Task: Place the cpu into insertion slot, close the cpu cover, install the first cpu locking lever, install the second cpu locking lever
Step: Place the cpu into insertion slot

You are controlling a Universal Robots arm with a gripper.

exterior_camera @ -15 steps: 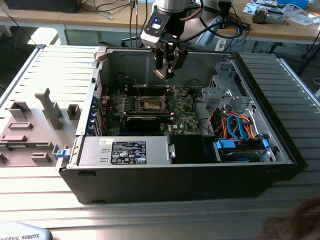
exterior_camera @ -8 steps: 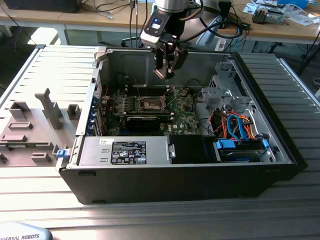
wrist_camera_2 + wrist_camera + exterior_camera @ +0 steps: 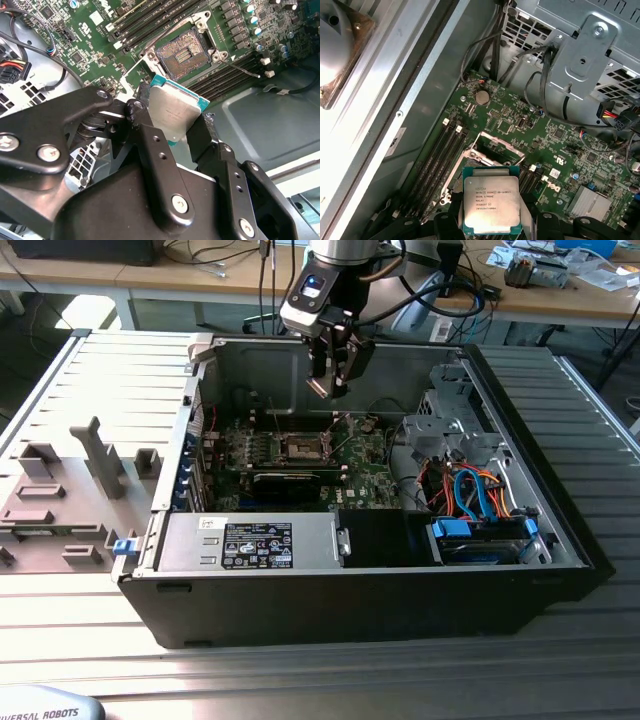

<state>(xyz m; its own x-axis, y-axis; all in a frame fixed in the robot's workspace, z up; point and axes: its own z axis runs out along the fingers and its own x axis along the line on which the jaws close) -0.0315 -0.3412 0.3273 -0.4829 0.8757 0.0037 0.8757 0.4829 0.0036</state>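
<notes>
- The step in hand, as I judge it, is the first one: getting the cpu (image 3: 175,112) into the insertion slot (image 3: 182,52).
- The tool (image 3: 330,390) hangs inside the open computer case (image 3: 400,610), which lies on the ribbed bench (image 3: 560,640). It sits above the motherboard (image 3: 370,465), well clear of it.
- The tool is closed on the cpu, one black finger (image 3: 150,135) pressing each of two opposite edges. The jaws stand only as far apart as the chip is wide.
- In both wrist views the chip is held in the air with its silver-grey top facing the cameras. It touches nothing but the fingers.
- In the second wrist view the slot lies bare, with its dark pin field exposed and nothing seated in it. The chip is above it and off to one side, not yet over its centre.
- A silver frame at the slot's edge, which I take to be the cpu cover (image 3: 502,143), looks raised. A thin locking lever (image 3: 245,70) stands out free, so the later steps are not done.
- Seating the chip calls for squaring its edges with the slot's rim. It must come down level, not tilted, since the exposed pins look easy to bend. The raised cover must also be kept clear of the fingers.
</notes>
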